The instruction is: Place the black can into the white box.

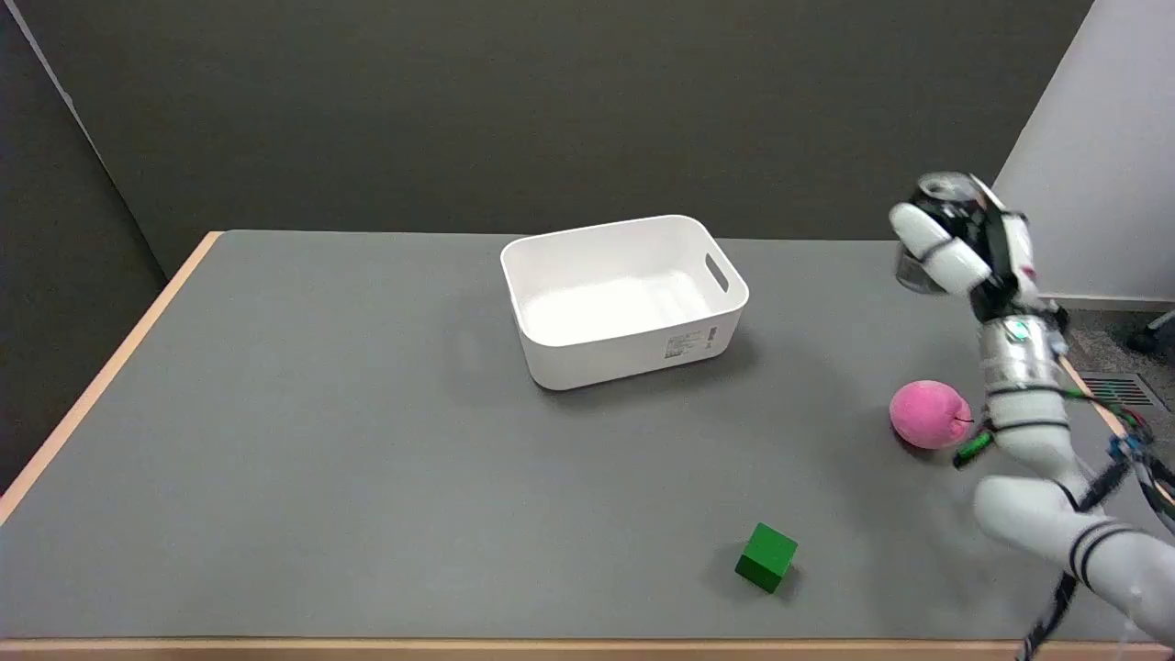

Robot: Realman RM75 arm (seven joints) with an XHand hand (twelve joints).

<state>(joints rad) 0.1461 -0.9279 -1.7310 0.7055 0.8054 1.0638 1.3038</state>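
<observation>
Landmark: white box (pixel 624 298), on the grey table (pixel 321 441), toward the far side; open top, handle slot in its right end wall, small label on the near wall. Nothing visible inside.
Right hand: right hand (pixel 959 243) raised in the air well to the right of the white box, above the table's right part. Fingers wrapped around the black can; it is gripping.
Black can: black can (pixel 932 229) held in the right hand, off the table, well apart from the white box. Silvery top rim shows above the fingers; lower body shows dark below them. Can looks somewhat tilted; picture is blurred here, exact lean unclear.
Right arm: white arm rises from the lower right corner to the hand, cables running along it.
Pink ball: pink ball (pixel 929 414) on the table, right of and nearer than the white box, just beside the arm.
Green cube: green cube (pixel 766 556) on the table, near the front edge, nearer than the white box and slightly right of it.
</observation>
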